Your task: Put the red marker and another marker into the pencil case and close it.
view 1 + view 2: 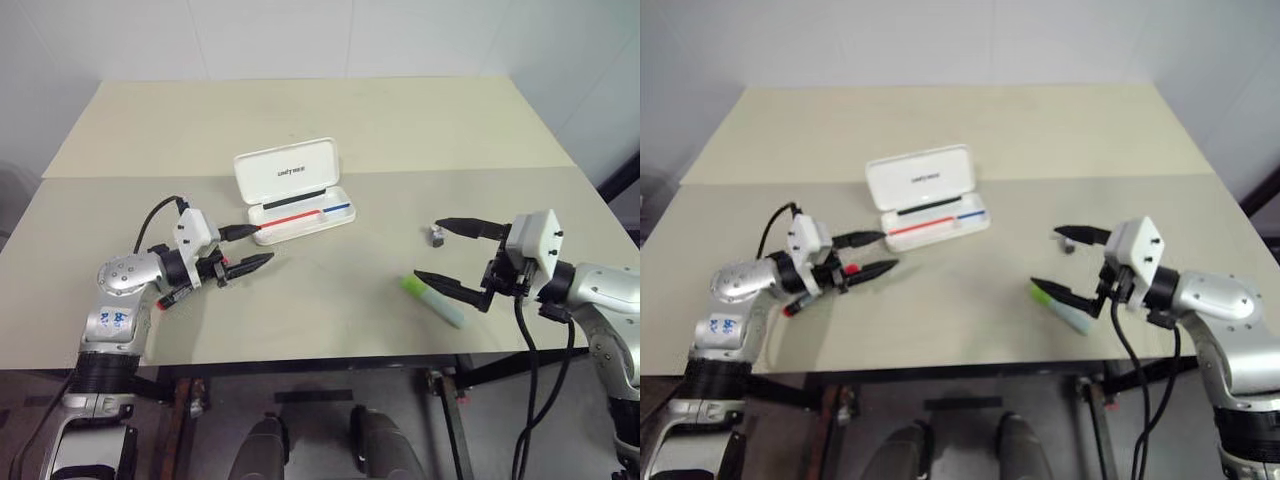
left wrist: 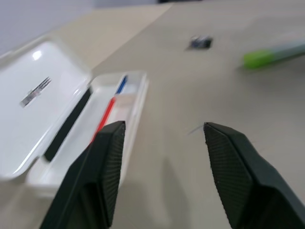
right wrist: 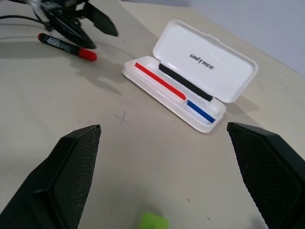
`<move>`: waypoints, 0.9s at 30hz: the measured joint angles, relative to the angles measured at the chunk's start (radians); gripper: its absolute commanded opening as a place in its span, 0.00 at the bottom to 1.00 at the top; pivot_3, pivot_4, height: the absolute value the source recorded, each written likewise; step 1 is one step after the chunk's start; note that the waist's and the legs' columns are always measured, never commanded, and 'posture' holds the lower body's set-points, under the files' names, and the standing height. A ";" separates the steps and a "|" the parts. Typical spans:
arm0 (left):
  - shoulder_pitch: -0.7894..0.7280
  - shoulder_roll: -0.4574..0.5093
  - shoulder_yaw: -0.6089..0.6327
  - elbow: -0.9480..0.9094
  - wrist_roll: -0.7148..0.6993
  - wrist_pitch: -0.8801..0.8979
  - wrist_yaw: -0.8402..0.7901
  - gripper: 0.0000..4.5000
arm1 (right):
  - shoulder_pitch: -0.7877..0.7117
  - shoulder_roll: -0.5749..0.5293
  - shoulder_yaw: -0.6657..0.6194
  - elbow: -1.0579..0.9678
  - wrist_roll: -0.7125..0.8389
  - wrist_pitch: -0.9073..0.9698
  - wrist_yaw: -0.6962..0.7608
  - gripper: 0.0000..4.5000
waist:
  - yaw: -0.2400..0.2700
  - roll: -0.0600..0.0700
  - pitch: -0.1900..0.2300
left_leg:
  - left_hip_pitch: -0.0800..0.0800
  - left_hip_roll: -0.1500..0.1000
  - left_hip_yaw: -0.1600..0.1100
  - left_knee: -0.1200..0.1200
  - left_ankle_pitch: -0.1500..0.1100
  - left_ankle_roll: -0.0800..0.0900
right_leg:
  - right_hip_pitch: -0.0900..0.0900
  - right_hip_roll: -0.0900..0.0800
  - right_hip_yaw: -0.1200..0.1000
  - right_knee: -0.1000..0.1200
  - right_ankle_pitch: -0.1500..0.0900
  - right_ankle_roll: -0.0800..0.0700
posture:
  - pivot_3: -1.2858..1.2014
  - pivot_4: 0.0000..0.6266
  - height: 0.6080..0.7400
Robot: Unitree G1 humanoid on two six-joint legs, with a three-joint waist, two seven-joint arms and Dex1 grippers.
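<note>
A pale beige table [image 1: 330,120] fills the scene, made of two slabs with a seam running left to right across the middle. White walls stand behind it and at the left, and a grey floor shows below the near edge.

The pencil case [image 1: 295,190] lies open at the seam, left of centre, its lid [image 1: 287,170] tipped back toward the far side. A thin red-and-blue line [image 1: 312,213] runs along the tray.

The left gripper [image 1: 240,247] hovers near the case's left near corner, fingers parted with nothing between them. The red marker [image 3: 66,46] lies on the table under that gripper, on its near left side, red cap toward the case.

The right gripper [image 1: 445,252] hangs over the right part of the table, fingers spread wide and empty. The green marker [image 1: 432,301] lies flat near the front edge, just by the nearer finger, green cap to the left. A small grey clip [image 1: 437,236] sits on the table by the farther finger.
</note>
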 measured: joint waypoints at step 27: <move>-0.355 -0.073 -0.199 0.528 0.299 -0.125 0.112 0.63 | 0.042 0.086 0.025 -0.103 -0.007 0.001 -0.152 1.00 | 0.015 0.000 0.000 | -0.001 0.000 0.000 0.002 0.000 0.000 | -0.001 0.001 0.000 0.002 0.001 0.001 | 0.52 0.24 1.00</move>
